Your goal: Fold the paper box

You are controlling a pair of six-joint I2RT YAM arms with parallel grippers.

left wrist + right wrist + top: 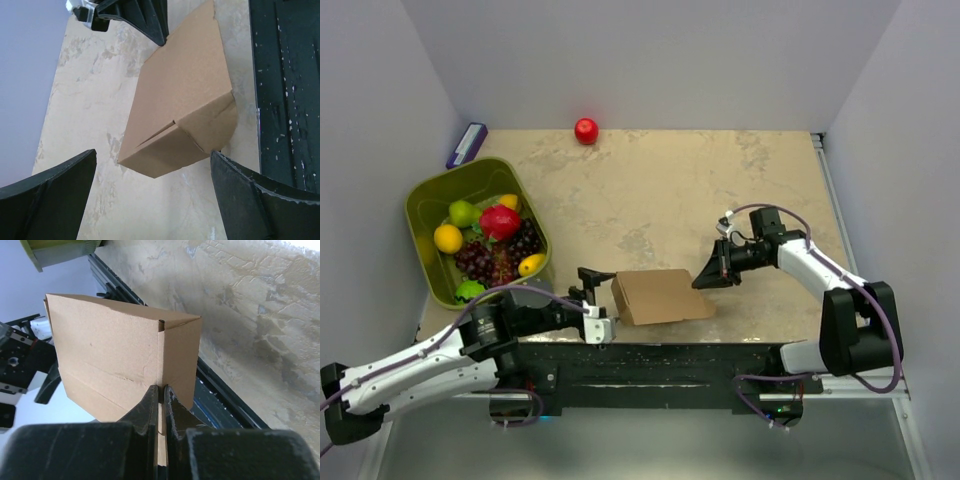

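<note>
The paper box (662,296) is a small brown carton held up above the table near its front edge. It also shows in the left wrist view (185,95) and the right wrist view (110,355). My right gripper (706,274) is shut on a thin cardboard edge at the box's right end, its jaws (162,388) pinched together on it. It shows at the top of the left wrist view (125,15) too. My left gripper (597,303) is open at the box's left end; its fingers (50,195) straddle the near corner, and I cannot tell whether the right one touches it.
An olive-green bin (420,205) holding several fruits stands at the left. A red apple (586,130) lies at the back wall, and a purple-and-white object (467,143) sits in the back left corner. A black rail (660,360) runs along the front edge.
</note>
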